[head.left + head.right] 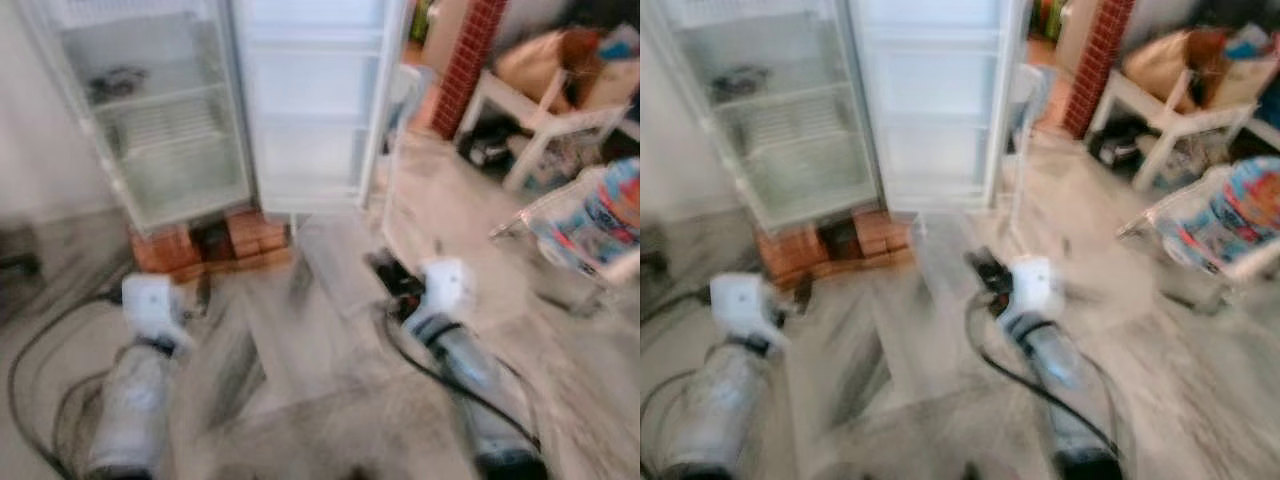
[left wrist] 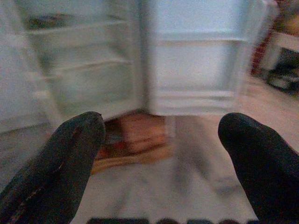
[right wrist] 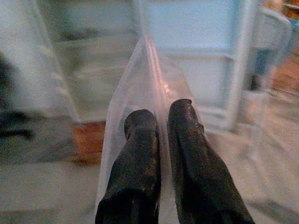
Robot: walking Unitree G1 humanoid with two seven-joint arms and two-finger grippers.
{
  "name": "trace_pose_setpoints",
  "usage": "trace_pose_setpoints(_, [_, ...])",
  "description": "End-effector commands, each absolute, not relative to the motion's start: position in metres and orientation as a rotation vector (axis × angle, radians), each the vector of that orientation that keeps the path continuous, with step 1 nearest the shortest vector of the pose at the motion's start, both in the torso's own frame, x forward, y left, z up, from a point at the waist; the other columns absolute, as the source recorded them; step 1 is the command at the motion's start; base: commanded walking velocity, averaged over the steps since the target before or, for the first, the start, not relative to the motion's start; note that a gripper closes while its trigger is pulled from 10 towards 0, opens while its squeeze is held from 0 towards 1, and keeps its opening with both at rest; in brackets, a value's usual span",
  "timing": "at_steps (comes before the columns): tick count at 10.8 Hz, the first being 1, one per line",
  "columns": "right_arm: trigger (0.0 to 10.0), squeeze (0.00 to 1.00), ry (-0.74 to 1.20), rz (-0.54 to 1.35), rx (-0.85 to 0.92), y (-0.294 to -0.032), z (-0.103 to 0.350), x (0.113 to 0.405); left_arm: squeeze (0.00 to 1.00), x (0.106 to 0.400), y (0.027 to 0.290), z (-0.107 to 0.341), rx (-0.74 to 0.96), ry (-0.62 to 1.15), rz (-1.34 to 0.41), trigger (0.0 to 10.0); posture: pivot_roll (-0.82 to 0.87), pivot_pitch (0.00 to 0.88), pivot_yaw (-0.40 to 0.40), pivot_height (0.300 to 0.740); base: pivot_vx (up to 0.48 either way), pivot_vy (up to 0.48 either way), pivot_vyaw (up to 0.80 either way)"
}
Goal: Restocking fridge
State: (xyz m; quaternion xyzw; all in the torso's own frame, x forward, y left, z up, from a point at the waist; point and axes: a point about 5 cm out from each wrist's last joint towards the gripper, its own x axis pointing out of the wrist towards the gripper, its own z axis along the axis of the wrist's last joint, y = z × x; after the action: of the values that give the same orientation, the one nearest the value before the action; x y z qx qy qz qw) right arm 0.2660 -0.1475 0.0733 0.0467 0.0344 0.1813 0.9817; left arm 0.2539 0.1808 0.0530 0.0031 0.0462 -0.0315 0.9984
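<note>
The fridge (image 1: 180, 120) stands open on bricks (image 1: 210, 245), its door (image 1: 315, 100) swung wide so the shelves can be reached. The right gripper (image 3: 159, 116) carries a clear plastic bag (image 3: 149, 79) out ahead toward it, jaws pinched narrow on the film. The left gripper (image 2: 163, 135) hangs free with jaws spread wide, holding nothing, likely ready to steady the bag
</note>
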Motion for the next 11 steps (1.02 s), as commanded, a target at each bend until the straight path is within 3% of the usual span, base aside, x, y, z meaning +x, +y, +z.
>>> trace_pose_setpoints(1, [10.0,0.0,0.025,0.389,0.097,-0.137,0.082,0.27,0.0,0.253,0.192,0.053,0.031,0.101,-0.041,10.0,0.11,0.056,-0.042,0.74,0.315,0.364,0.0])
trace_pose_setpoints(11, [10.0,0.0,0.067,0.321,0.068,-0.143,0.073,0.275,0.0,0.254,0.192,0.055,0.051,0.076,-0.012,10.0,0.11,0.047,-0.051,0.74,0.283,0.386,0.0])
